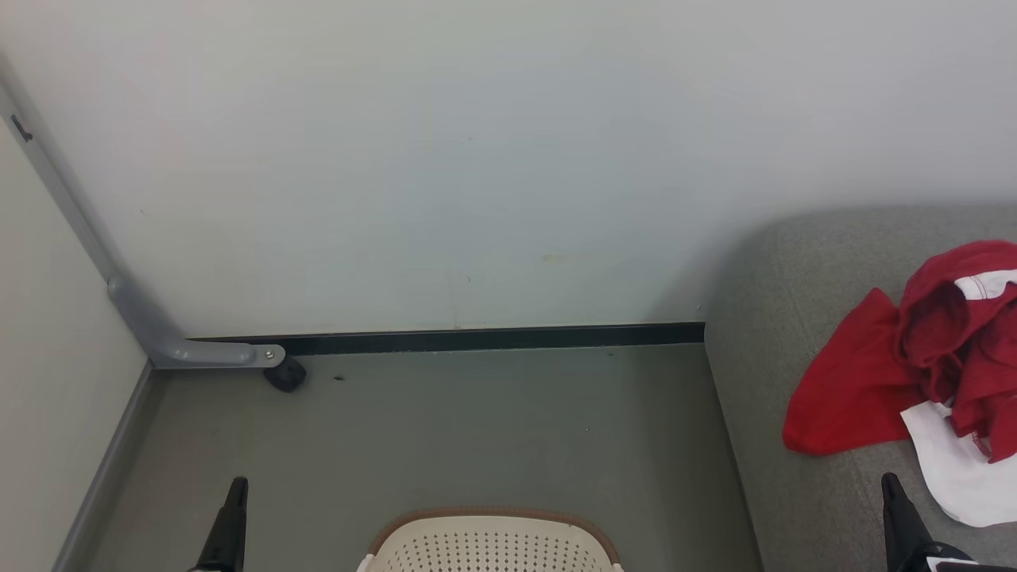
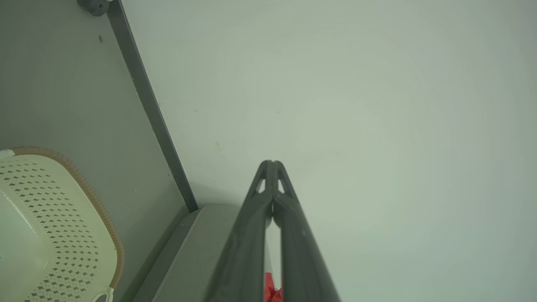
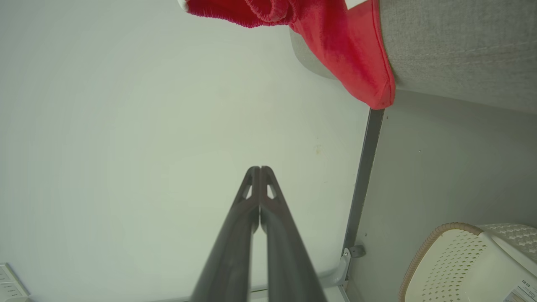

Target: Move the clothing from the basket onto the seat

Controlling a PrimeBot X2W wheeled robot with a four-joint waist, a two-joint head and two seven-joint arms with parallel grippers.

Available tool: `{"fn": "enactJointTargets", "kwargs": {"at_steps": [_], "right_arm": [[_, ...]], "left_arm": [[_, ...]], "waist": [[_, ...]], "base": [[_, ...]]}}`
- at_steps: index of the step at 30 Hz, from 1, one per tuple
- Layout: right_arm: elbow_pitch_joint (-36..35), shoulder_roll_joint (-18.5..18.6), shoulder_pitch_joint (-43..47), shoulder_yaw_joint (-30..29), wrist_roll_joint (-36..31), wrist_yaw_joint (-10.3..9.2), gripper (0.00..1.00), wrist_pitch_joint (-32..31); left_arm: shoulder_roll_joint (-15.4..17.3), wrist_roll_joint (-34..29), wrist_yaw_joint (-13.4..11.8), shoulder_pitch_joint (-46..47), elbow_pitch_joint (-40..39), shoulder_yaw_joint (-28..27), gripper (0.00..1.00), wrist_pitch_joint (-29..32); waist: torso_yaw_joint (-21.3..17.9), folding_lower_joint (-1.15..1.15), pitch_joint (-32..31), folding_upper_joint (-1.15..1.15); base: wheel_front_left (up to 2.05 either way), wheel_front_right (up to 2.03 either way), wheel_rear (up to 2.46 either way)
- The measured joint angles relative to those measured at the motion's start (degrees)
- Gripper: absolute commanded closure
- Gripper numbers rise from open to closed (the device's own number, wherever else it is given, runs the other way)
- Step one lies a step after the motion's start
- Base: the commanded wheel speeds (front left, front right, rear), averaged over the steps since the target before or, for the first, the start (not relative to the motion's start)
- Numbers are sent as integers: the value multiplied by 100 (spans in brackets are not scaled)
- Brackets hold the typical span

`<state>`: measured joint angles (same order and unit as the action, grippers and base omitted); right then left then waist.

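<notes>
**Clothing (image 1: 937,357) lies on the seat (image 1: 794,334); both grippers closed on nothing**

In the head view the red garments, with their white panels and striped trim, sit in a crumpled heap at the right edge of the frame. They rest on the grey upholstered seat that takes up the lower right corner. One red flap spreads flat to the left of the heap, and a white panel lies at its lower edge. In the right wrist view the same heap is at the top of the frame, with a red fold reaching toward the cushion's rounded edge.

The basket (image 1: 493,548), cream with a brown rim and perforated wall, stands on the grey floor (image 1: 477,429) at the bottom centre of the head view. The frame edge cuts it off, and it sits left of the seat and apart from it. The right wrist view has it in the lower right corner, with a label sticker (image 3: 522,291) on its bottom.

The left gripper (image 1: 237,486) rises from the lower left of the head view, over the floor. Its two dark fingers are pressed together tip to tip and grip nothing. In its wrist view a sliver of red shows past them at the bottom edge.

The right gripper (image 1: 890,481) rises at the lower right over the seat, just beside the white panel. Its fingers are likewise closed and empty.

Behind everything is a pale wall (image 1: 477,159) with a dark skirting strip (image 1: 477,339). A grey metal bracket (image 1: 159,334) with a black wheel (image 1: 284,373) is at the left.
</notes>
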<state>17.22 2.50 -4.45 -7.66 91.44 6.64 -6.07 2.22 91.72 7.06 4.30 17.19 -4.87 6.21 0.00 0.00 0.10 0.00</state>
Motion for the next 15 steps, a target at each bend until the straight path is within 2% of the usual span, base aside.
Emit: {"fn": "enactJointTargets", "kwargs": {"at_steps": [15], "right_arm": [[0, 0, 0, 0, 0, 1, 100, 0]], "left_arm": [[0, 0, 0, 0, 0, 0, 100, 0]], "waist": [[0, 0, 0, 0]], "base": [[0, 0, 0]]}}
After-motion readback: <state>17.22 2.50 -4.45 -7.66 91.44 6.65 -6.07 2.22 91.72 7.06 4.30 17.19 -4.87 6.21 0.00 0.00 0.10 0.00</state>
